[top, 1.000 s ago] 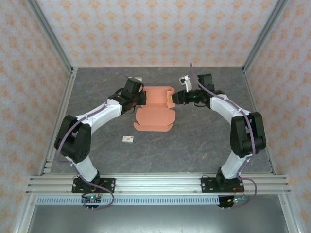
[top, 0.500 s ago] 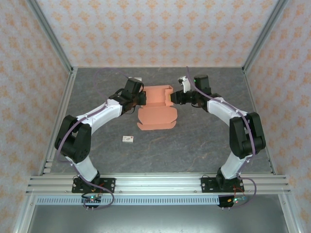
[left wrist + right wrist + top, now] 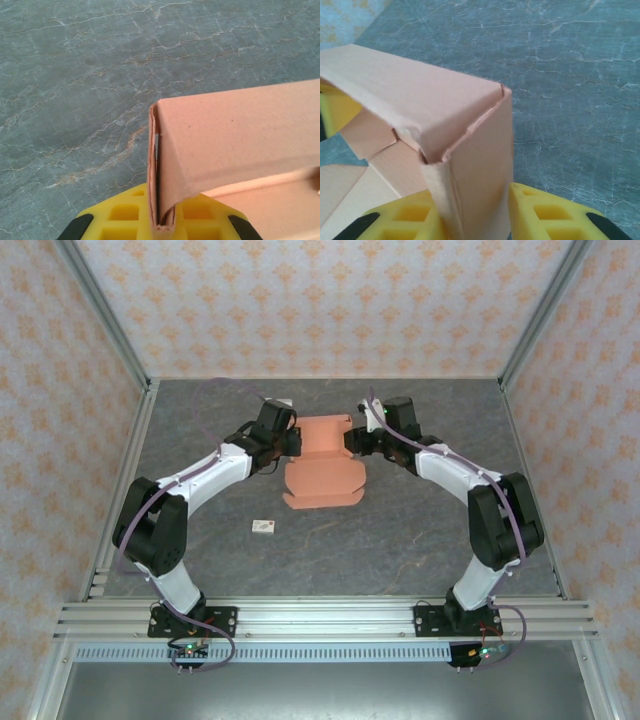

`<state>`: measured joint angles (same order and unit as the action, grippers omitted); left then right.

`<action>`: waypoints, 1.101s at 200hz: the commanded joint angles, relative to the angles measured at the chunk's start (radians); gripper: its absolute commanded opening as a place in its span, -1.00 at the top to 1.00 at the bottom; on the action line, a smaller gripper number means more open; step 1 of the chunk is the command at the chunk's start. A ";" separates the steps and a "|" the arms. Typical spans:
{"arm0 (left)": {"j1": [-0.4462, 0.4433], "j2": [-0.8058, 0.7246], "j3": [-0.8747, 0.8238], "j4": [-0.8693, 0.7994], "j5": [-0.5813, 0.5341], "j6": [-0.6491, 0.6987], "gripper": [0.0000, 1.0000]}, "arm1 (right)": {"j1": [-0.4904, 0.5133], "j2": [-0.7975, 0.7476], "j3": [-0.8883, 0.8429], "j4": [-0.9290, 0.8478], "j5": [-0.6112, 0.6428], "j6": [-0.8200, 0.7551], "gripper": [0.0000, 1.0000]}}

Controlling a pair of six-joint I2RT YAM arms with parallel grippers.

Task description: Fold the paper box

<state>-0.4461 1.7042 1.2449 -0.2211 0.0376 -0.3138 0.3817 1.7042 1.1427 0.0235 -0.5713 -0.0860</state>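
Note:
The salmon-orange paper box (image 3: 322, 455) is held up above mid-table, its far half raised into walls and its near flap hanging clear of the table. My left gripper (image 3: 296, 443) is shut on the box's left wall; in the left wrist view the doubled cardboard wall (image 3: 161, 200) stands clamped between the yellow pads (image 3: 125, 215). My right gripper (image 3: 351, 440) is closing on the right wall; in the right wrist view the folded corner (image 3: 470, 175) rises between the yellow pads (image 3: 545, 215).
A tiny white tag (image 3: 263, 527) lies on the grey marble table (image 3: 420, 530) in front of the left arm. Aluminium frame rails (image 3: 130, 460) and patterned walls bound the workspace on three sides.
The right gripper has moved left and slightly back, pushing the box's right wall inward. The box has become narrower and its near flap has shifted a little. The left gripper has held still.

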 commanded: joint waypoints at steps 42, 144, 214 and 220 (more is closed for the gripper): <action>-0.020 -0.025 0.036 -0.004 0.004 0.009 1.00 | 0.040 0.033 0.064 0.009 0.251 0.038 0.37; -0.022 -0.007 0.061 -0.031 -0.032 0.011 1.00 | 0.187 0.093 0.156 -0.106 0.730 0.063 0.78; -0.021 -0.018 0.052 -0.026 -0.033 0.005 1.00 | 0.244 0.142 0.207 -0.154 0.965 0.113 0.82; -0.021 -0.019 0.051 -0.026 -0.033 0.004 1.00 | 0.244 0.145 0.206 -0.146 0.963 0.114 0.82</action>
<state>-0.4583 1.7042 1.2766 -0.2394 0.0143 -0.3141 0.6273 1.8233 1.3266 -0.1047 0.2794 0.0032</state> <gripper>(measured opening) 0.081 0.096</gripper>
